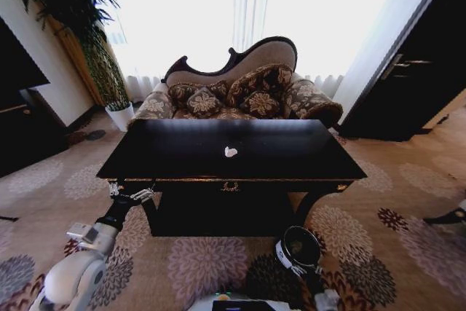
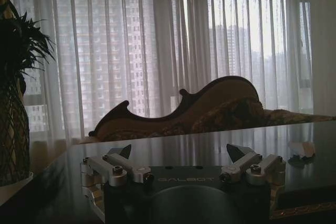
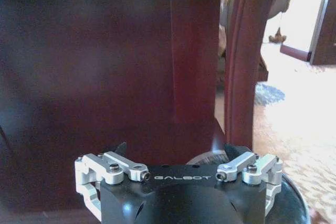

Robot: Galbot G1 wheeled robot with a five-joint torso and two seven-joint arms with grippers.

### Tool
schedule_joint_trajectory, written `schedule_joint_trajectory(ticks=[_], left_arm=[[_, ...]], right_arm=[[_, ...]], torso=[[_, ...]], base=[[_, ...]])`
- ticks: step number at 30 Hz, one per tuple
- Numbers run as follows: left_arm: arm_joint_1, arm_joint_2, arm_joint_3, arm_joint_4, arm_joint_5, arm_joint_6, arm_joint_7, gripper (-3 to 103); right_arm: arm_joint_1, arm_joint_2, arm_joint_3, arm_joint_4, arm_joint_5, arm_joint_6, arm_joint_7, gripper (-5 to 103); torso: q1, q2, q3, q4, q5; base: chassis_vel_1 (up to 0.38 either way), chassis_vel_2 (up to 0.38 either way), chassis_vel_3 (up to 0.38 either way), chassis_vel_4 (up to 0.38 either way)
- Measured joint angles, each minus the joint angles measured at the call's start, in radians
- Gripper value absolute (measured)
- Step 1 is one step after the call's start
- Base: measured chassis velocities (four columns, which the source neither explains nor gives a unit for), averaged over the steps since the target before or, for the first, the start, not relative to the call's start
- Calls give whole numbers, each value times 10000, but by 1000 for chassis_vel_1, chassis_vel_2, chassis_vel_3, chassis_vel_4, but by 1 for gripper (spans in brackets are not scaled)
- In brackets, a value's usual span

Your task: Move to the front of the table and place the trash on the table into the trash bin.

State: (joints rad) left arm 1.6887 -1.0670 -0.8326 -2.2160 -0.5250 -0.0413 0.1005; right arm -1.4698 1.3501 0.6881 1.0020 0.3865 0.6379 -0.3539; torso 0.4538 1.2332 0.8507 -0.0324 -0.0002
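Facing the desk (image 1: 291,169), the robot raises its spread left hand (image 2: 180,153) at desk-edge height toward a paper wad (image 1: 231,152); the right hand (image 3: 176,150), also spread, waits over the trash bin (image 1: 300,245).

Left arm (image 1: 76,271): glossy white rounded shell, then a black forearm segment with a small white-grey box mounted at the joint. Left gripper (image 2: 181,160): matte black housing, "GALBOT" lettered in grey; bare aluminium finger linkages with round-head screws, dark pointed fingertips (image 2: 126,150). Right gripper (image 3: 176,153): same black body, lettering, silver linkages and screws. Torso edge (image 1: 233,302): white, possibly a small green indicator light.
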Motion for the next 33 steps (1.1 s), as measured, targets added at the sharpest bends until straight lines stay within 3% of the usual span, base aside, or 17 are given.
schedule_joint_trajectory(ticks=[7,20,26,33], left_arm=[[0,0,0,0,0,0,0,100],[0,0,0,0,0,0,0,100],[0,0,0,0,0,-1,0,100],[0,0,0,0,1,0,0,100]], right_arm=[[-1248,295,291,1967,84,407,-74,100],[-2812,664,908,4565,564,481,63,100],[-3283,732,1316,5843,919,211,173,100],[-3601,580,1990,7983,1209,-775,445,100]], torso=[[-1,0,0,-2,-1],[-1,0,0,-2,1],[0,1,1,-2,0],[0,0,1,-1,0]], base=[[0,0,0,0],[0,0,0,0],[0,0,0,0],[0,0,0,0]])
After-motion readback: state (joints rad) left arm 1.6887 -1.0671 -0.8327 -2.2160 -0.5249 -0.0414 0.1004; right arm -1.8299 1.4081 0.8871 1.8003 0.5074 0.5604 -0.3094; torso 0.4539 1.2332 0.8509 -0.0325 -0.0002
